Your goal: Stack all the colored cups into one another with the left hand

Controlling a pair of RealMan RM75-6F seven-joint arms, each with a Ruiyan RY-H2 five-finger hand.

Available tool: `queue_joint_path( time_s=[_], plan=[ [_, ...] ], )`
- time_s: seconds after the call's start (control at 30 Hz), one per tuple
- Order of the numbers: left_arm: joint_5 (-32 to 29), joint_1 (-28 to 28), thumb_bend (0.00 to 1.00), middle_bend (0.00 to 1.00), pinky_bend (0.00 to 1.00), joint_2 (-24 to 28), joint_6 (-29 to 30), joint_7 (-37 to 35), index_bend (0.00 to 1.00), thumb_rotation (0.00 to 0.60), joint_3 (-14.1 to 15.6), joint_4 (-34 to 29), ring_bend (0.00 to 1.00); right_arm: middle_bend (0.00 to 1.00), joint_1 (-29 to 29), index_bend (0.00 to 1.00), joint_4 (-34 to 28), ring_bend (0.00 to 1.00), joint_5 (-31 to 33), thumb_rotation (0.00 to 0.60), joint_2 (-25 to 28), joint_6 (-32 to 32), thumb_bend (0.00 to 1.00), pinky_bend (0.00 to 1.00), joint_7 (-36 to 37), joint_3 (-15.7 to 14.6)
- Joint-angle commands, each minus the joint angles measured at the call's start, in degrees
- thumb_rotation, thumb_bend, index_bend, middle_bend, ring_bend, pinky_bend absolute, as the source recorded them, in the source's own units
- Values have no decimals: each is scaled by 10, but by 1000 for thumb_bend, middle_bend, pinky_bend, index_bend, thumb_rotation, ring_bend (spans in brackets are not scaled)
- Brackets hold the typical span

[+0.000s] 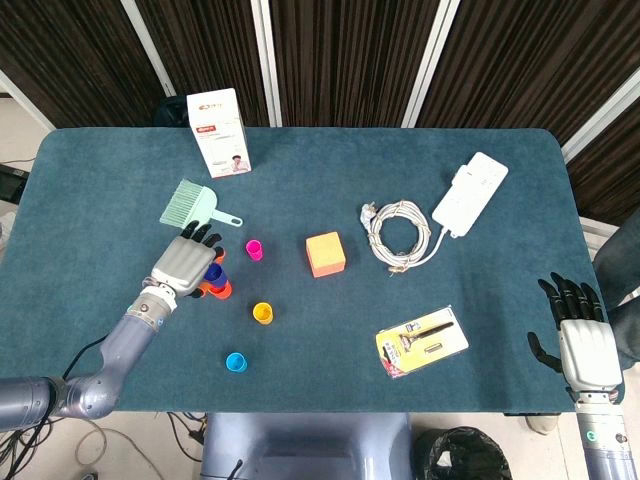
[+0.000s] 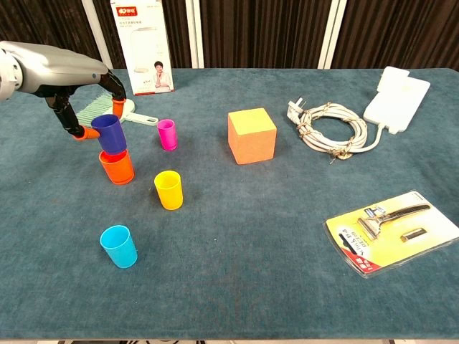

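Chest view shows the left hand (image 2: 68,79) gripping a dark blue cup (image 2: 111,134) between thumb and fingers, its base held just above the mouth of an orange cup (image 2: 117,166) standing directly beneath the hand on the blue table (image 2: 237,287). A pink cup (image 2: 167,134) stands just to the hand's right, a yellow cup (image 2: 169,190) sits nearer the robot and slightly right, and a light blue cup (image 2: 119,246) stands well apart, nearest the table's front edge. A pale green brush (image 2: 107,111) lies just beyond the hand, with a white carton (image 2: 142,47) upright behind it at the far edge.

Further to the hand's right rests an orange block (image 2: 252,135), then a coiled white cable (image 2: 328,132) beside a white power strip (image 2: 397,95). A packaged razor (image 2: 391,230) on a yellow card lies near the front right.

Head view shows the right hand (image 1: 585,345) well away from all the cups, off the table's right front corner, holding nothing, its dark fingers (image 1: 568,296) extended and spread.
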Motion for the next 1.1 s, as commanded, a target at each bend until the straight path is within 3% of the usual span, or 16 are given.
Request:
queue_joint_path(
  time_s=[0.03, 0.6, 0.8, 1.1],
  plan=[
    [-1, -4, 316, 156, 0, -7, 6, 8, 378, 600, 3, 4, 0, 71, 0, 128, 0, 93, 0, 600, 0, 1, 404, 68, 1, 0],
    [-19, -19, 313, 148, 0, -24, 3, 36, 324, 600, 22, 10, 0, 71, -2, 129, -4, 93, 4, 600, 5, 0, 404, 68, 6, 1],
    [-30, -26, 256, 125, 0, -22, -5, 42, 166, 600, 28, 6, 0, 71, -2, 129, -5, 93, 4, 600, 6, 2, 405, 68, 7, 2],
    [10, -33, 227, 121, 0, -31, -5, 5, 127, 600, -2, -22, 0, 71, -4, 129, -6, 93, 6, 600, 7, 5, 404, 68, 8, 4]
  ],
)
